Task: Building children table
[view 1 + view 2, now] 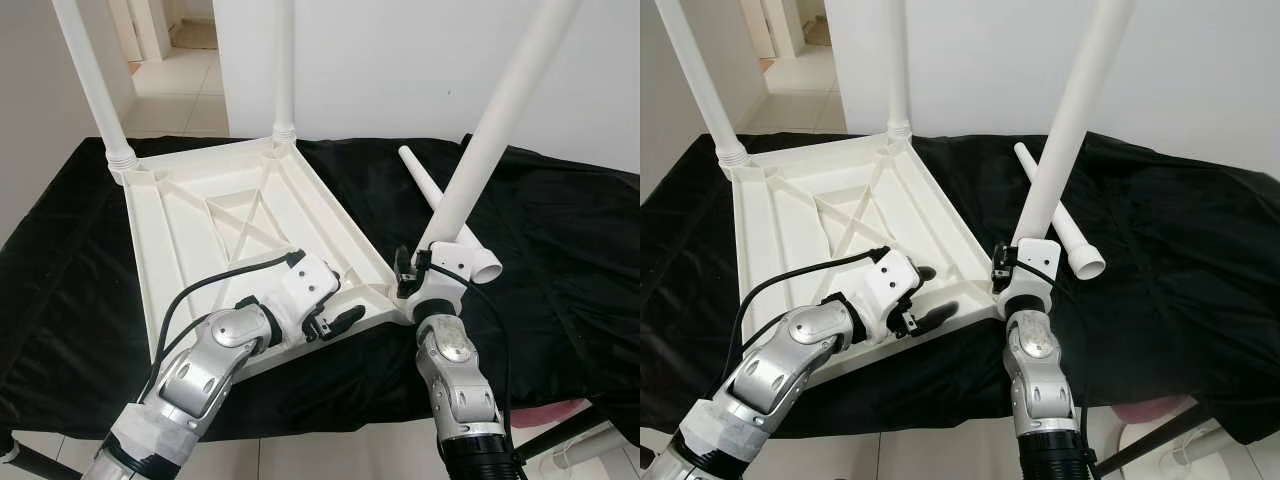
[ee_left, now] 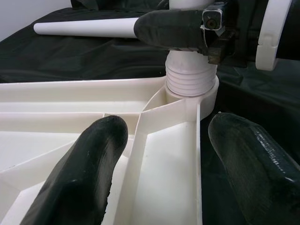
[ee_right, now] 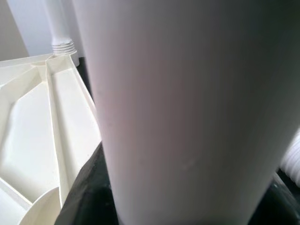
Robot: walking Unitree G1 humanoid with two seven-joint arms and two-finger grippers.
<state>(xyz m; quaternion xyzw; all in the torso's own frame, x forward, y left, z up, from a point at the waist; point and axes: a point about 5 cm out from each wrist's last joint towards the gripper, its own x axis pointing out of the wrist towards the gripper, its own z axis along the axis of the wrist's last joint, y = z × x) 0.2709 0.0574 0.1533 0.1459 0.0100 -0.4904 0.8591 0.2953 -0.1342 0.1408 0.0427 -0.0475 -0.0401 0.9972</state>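
Note:
A white plastic table top point(image 1: 200, 230) lies upside down on a black cloth. Two white legs point(image 1: 95, 80) point(image 1: 284, 60) stand in its far corners. A third leg point(image 1: 490, 130) rises tilted from the near right corner socket point(image 2: 191, 77), with my right gripper point(image 1: 412, 272) shut on it just above the threads. The leg point(image 3: 187, 93) sits close against that wrist camera. My left gripper point(image 1: 325, 312) is open and straddles the near rim point(image 2: 197, 140), one finger point(image 2: 79, 173) inside the top and the other outside. A fourth leg point(image 1: 430, 190) lies loose on the cloth beyond the right gripper.
The black cloth point(image 1: 570, 260) covers the whole work surface, with bare room to the right of the table top. A white wall stands behind and a doorway point(image 1: 170, 50) opens at the far left. Something pink point(image 1: 545, 415) sits low by the near right edge.

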